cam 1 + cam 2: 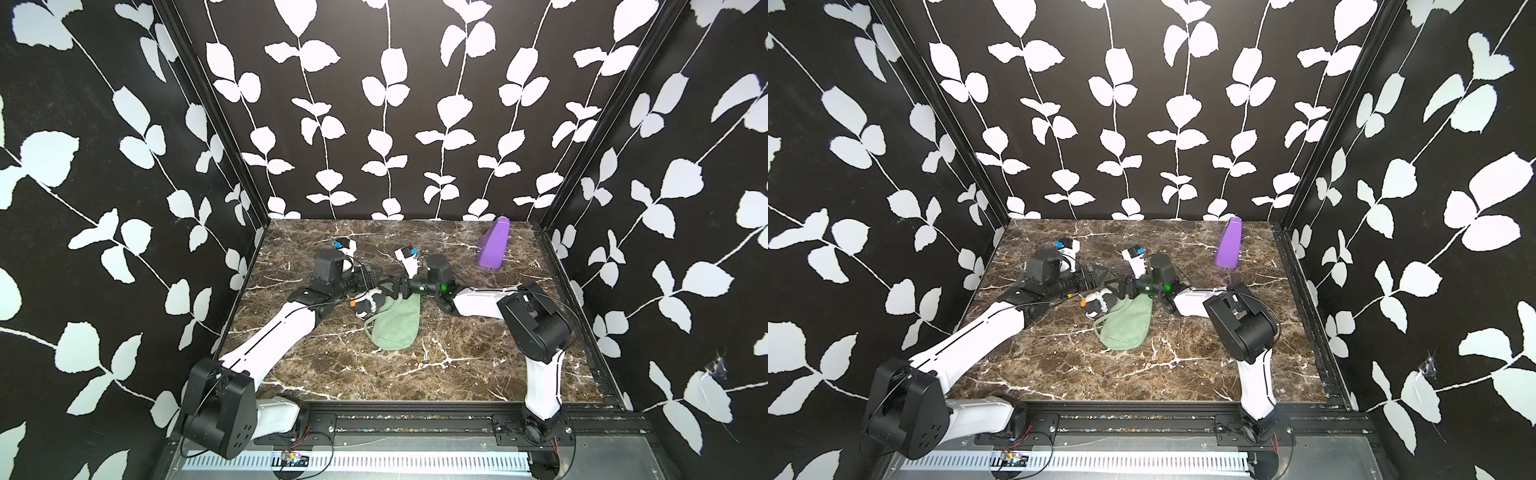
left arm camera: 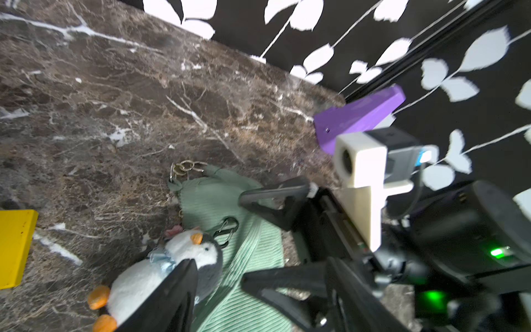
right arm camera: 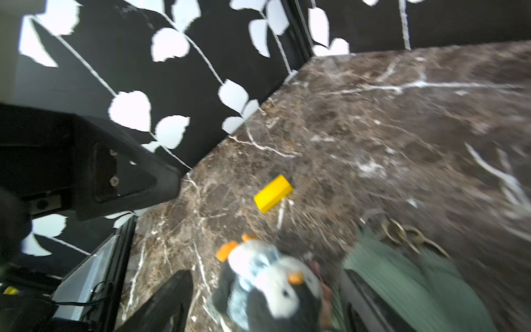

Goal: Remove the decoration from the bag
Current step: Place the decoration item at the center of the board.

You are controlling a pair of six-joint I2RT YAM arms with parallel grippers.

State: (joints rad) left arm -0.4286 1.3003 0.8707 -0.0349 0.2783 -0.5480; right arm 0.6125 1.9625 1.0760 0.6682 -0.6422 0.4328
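Right now the bag (image 1: 395, 328) lies flat near the middle of the frame in both top views, on the marbled desk (image 1: 436, 374), slanting from lower left to upper right. The penguin decoration (image 1: 368, 303) sits at the bag's upper left edge, touching the fabric. The left wrist view shows a black carabiner (image 2: 227, 230) lying on the bag beside the decoration's head, and a gold chain (image 2: 186, 168) at the bag's end. The right gripper (image 2: 243, 238) has its fingers spread apart over the bag, clamped on nothing. The left gripper (image 1: 372, 284) is just above the decoration; both fingers show, spread apart. A purple wedge (image 1: 492, 245) stands upper right
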